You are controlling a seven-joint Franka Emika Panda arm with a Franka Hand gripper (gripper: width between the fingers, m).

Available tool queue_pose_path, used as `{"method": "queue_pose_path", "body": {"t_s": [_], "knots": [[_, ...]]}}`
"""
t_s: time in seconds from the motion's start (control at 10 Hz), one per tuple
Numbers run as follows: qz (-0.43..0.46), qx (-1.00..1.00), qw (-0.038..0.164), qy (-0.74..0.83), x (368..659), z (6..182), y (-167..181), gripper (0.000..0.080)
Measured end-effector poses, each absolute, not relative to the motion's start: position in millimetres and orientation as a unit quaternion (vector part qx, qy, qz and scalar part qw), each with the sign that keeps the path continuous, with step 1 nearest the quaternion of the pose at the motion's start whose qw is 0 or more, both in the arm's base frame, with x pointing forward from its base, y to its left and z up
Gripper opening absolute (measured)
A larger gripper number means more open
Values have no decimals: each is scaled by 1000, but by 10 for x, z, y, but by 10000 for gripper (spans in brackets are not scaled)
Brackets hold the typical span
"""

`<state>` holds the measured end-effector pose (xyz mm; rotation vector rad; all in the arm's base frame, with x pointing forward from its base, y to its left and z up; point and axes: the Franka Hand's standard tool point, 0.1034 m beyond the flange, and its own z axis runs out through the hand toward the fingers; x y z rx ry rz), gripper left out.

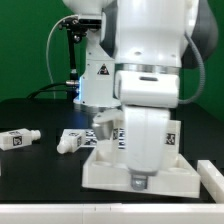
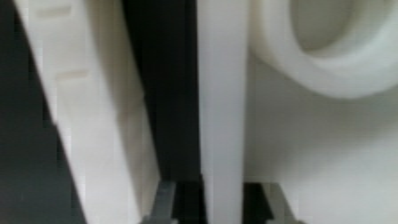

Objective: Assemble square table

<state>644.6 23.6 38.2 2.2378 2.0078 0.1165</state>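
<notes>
The square table's white panel [image 1: 105, 168] lies on the black table, in front of the arm. My gripper [image 1: 137, 180] reaches down onto its near edge. In the wrist view the panel's raised rim [image 2: 217, 100] runs as a white wall between my dark fingers [image 2: 169, 205], and my gripper [image 2: 214, 206] looks shut on it. A round corner hole [image 2: 329, 50] shows beside the rim. Two white tagged legs [image 1: 16, 139] [image 1: 70, 141] lie at the exterior view's left. Another tagged leg [image 1: 172, 133] shows beside my hand.
A further white part [image 1: 103, 126] lies behind the panel, partly hidden by the arm. A white edge [image 1: 210, 176] shows at the exterior view's right. The arm's base [image 1: 98, 80] stands behind. A second white wall [image 2: 89, 120] runs alongside the rim in the wrist view.
</notes>
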Motion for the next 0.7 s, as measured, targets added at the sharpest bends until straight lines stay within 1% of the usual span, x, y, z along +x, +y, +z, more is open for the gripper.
{"method": "queue_pose_path", "body": {"t_s": [0.6, 0.7], "knots": [[40, 743, 67, 665, 6451, 342, 209, 48], [44, 746, 65, 661, 6460, 345, 287, 48]]}}
